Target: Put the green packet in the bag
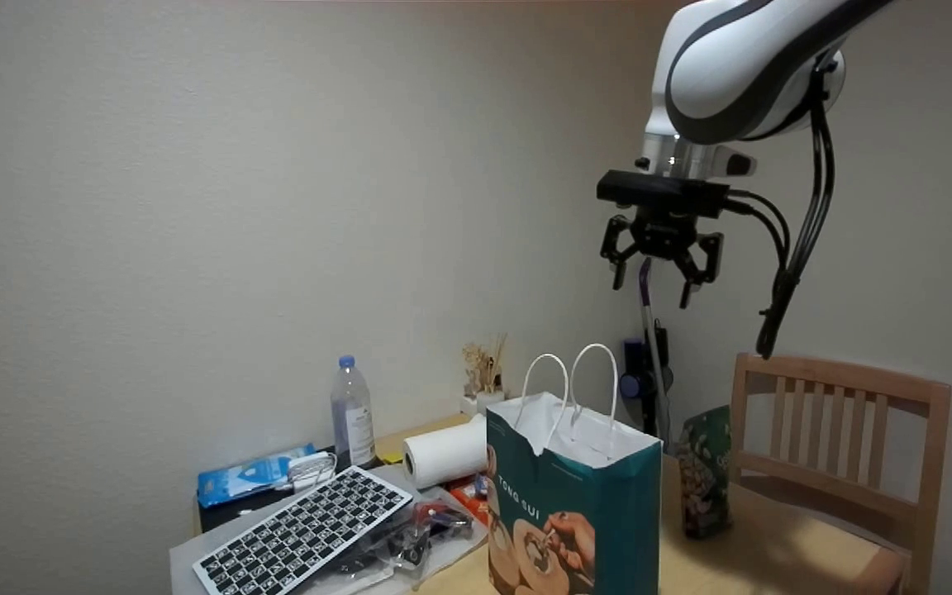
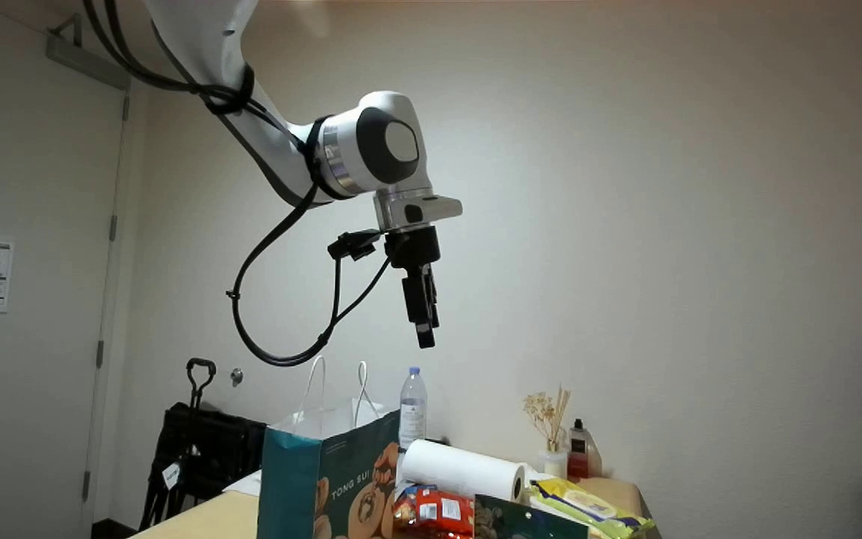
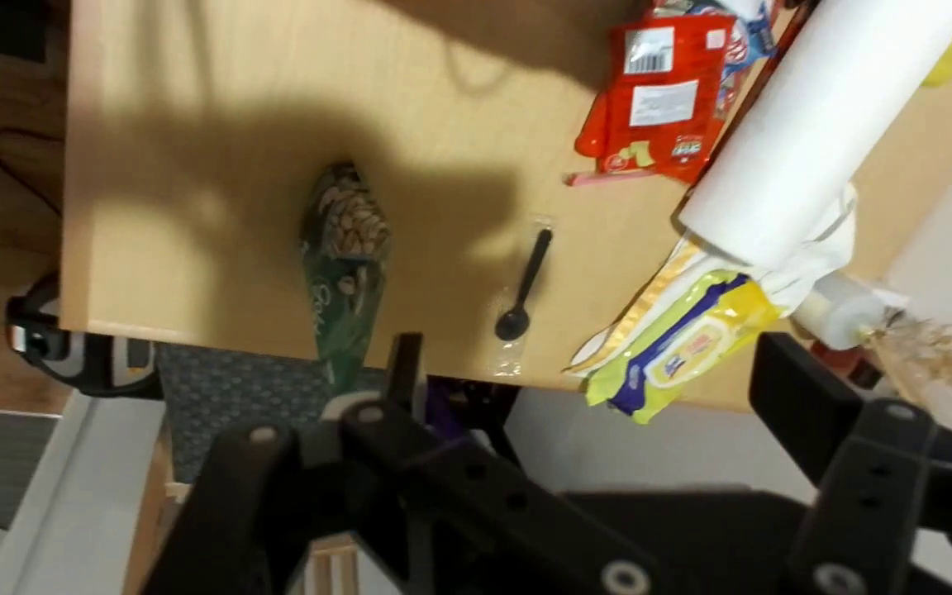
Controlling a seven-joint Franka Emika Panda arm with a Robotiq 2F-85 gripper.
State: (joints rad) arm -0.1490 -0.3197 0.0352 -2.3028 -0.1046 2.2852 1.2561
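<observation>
Holding nothing, your wide-spread end effector hangs upper right in an exterior view while the green packet stands lower right, outside the bag, apparently leaving you pick and placement.

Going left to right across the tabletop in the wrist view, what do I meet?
By their middles: green packet, black spoon, red packet, paper roll, dried flowers. Below the red packet: yellow-green pack.

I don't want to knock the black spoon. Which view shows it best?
The wrist view: looking down on the table, it shows the spoon whole, right of the green packet. Neither exterior view shows the spoon.
</observation>
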